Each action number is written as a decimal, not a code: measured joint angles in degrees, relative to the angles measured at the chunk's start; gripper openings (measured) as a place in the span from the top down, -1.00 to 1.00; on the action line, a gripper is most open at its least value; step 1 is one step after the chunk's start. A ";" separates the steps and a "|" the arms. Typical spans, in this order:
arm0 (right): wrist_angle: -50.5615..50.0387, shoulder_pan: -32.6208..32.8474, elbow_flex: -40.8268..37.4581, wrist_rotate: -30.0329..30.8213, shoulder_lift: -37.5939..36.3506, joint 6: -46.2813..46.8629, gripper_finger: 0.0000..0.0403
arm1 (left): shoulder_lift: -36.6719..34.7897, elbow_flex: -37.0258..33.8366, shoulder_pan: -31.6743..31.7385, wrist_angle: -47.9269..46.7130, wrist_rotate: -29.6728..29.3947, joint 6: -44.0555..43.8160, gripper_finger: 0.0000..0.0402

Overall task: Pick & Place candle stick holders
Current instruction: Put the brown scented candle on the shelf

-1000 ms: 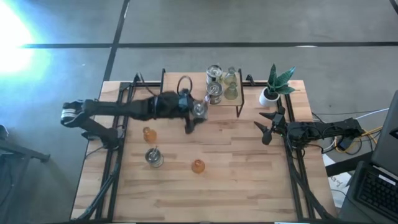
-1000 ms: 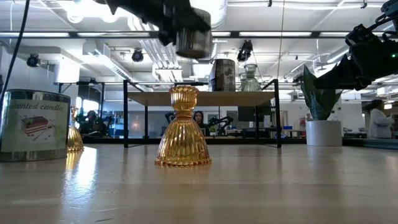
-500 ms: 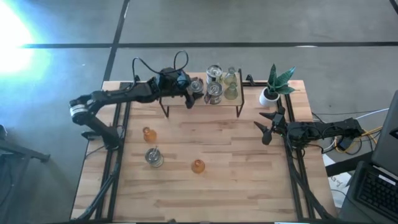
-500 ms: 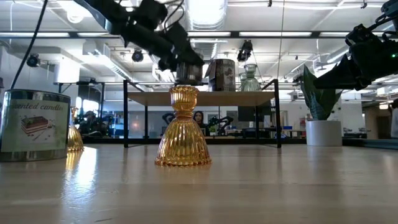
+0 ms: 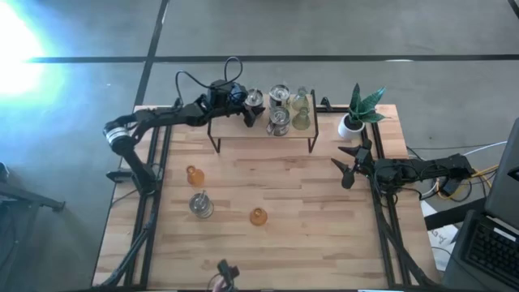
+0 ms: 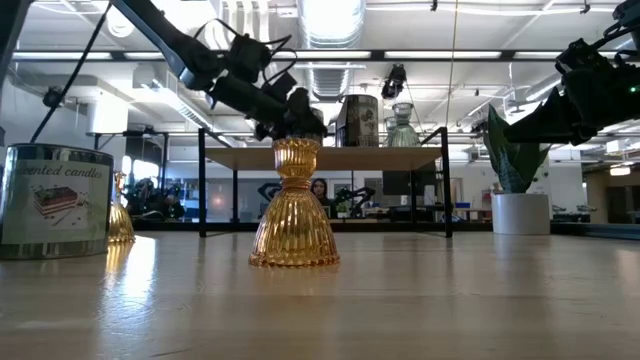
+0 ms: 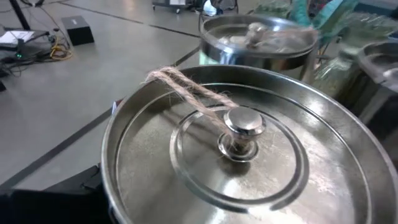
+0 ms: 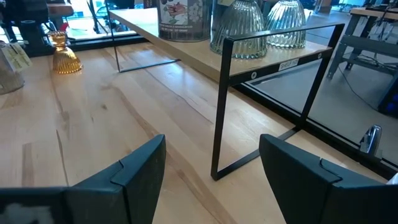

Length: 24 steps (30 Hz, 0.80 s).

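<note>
Left end effector [image 5: 250,108] holds silvery tin [image 7: 239,158] upright over shelf [image 5: 231,130]

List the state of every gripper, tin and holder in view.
Left gripper: shut on the lidded tin, at the left end of the shelf.
Right gripper: open, empty, near the table's right edge.
Table tin: upright, lid on.
Near orange holder: upright on the table.
Green glass holders: upright on the shelf.

Grey concrete floor [image 5: 340,32] with dark seam lines, glare at one edge, ceiling light strips [image 6: 330,15], exposed ducting.
</note>
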 joint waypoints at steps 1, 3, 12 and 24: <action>0.01 -0.01 0.00 0.02 0.00 0.00 -0.25 | 0.32 0.00 0.15 0.14 -0.01 -0.10 -0.76; 0.01 0.00 0.00 0.00 0.00 0.00 -0.25 | 1.12 0.00 0.26 1.42 0.00 -0.15 -0.76; 0.01 -0.02 0.00 0.02 0.00 0.00 -0.25 | 2.49 0.04 0.80 3.62 -0.11 -0.19 -0.76; 0.01 -0.02 0.00 0.02 0.00 0.00 -0.25 | 2.42 0.07 2.29 3.49 -1.79 0.45 -0.77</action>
